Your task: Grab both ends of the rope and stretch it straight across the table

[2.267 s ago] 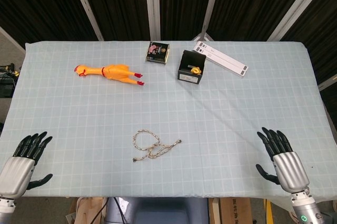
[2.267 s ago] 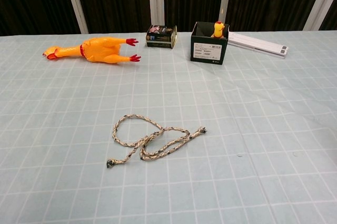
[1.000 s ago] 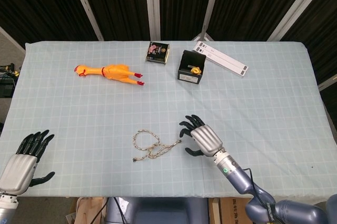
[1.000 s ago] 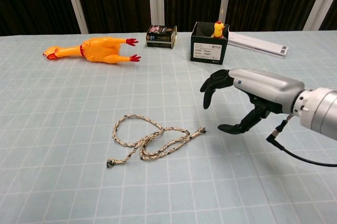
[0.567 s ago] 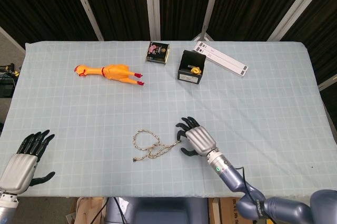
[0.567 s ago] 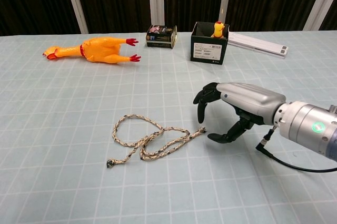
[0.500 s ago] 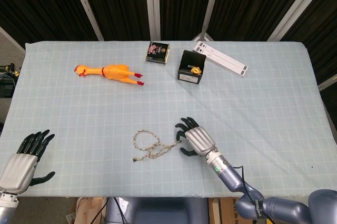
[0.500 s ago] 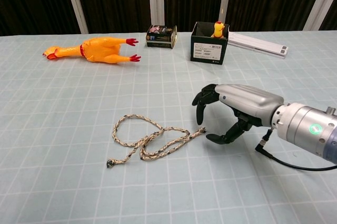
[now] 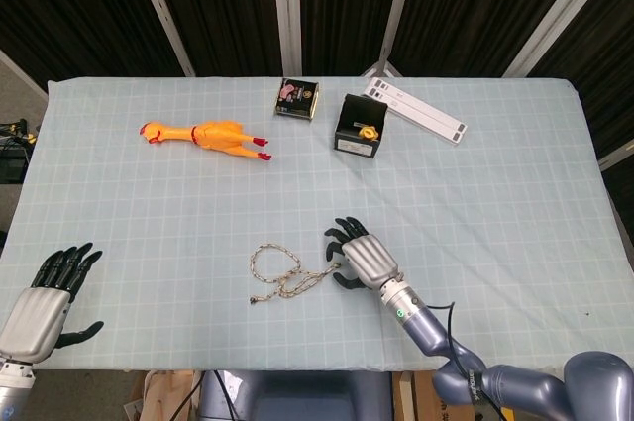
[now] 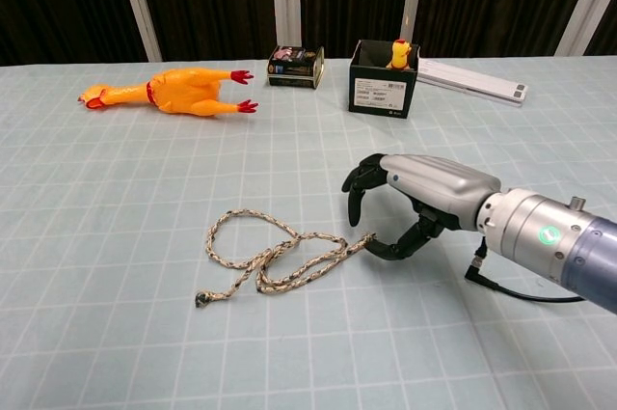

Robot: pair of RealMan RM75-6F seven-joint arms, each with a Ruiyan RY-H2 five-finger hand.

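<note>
Right hand (image 10: 390,203) advanced to rope (image 10: 275,256) right end, fingers spread, nothing gripped, poised for pinch. Left hand (image 9: 45,292) parked well left of rope, fingers apart.

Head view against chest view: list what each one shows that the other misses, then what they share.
Only the head view shows the left hand, open with fingers apart at the near left corner of the table, far from the rope. It also shows the table's side edges.

Only the chest view shows the right hand curved around the rope's right end without clearly gripping it.

Both show the coiled rope, the right hand, the rubber chicken, the small tin, the black box with the toy in it and the white strip.
</note>
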